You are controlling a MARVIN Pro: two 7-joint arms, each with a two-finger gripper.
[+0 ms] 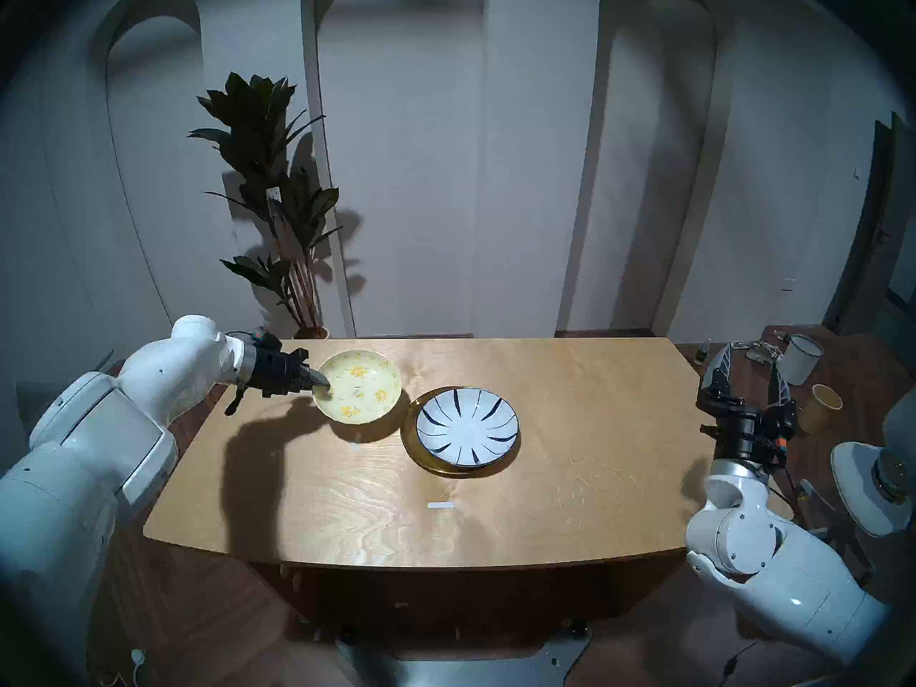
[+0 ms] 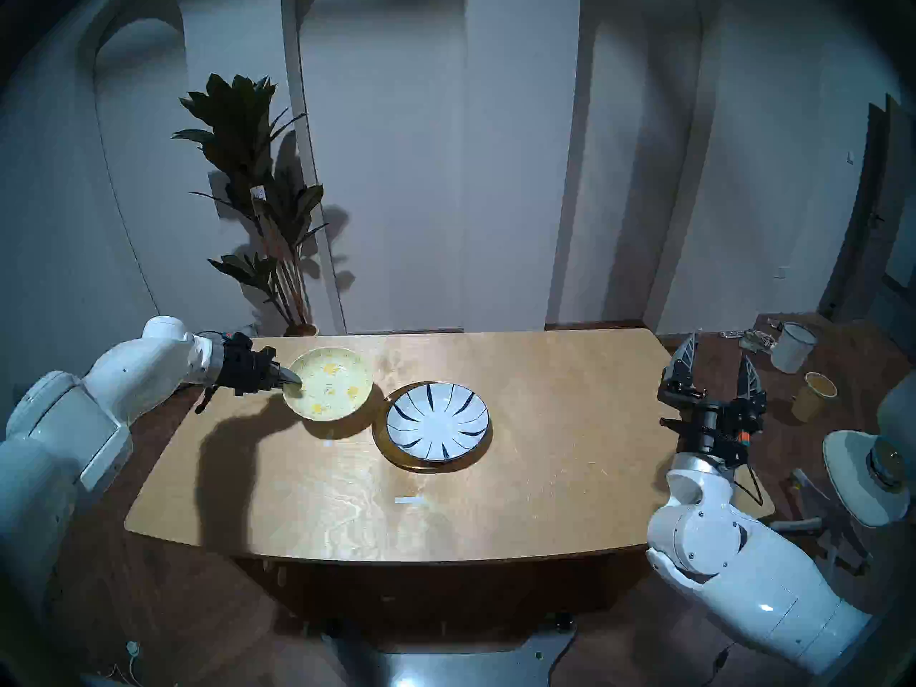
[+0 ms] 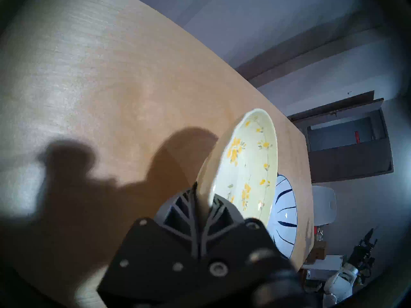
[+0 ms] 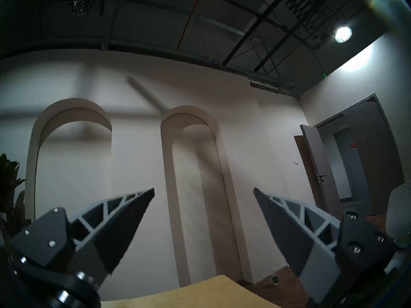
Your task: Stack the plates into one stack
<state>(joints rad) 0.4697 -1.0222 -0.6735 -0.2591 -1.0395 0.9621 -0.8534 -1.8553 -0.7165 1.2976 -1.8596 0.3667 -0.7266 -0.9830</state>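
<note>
On the light wooden table [image 1: 570,453], toward its far left part, the left gripper [image 1: 321,379] is clamped on the near-left rim of the round pale-yellow floral plate [image 1: 364,386], which is tilted and lifted off the wood above its shadow. Just beside it to the right, the white plate with dark-blue radiating strokes [image 1: 467,427] rests in the larger shiny gold metal plate [image 1: 415,454]. Off the table's right end, the right gripper [image 1: 748,368] points upward with its jaws wide apart, holding nothing.

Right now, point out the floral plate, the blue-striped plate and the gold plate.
floral plate [image 1: 358,392], head left view, its centre.
blue-striped plate [image 1: 467,427], head left view, its centre.
gold plate [image 1: 409,438], head left view, its exposed left rim.
</note>
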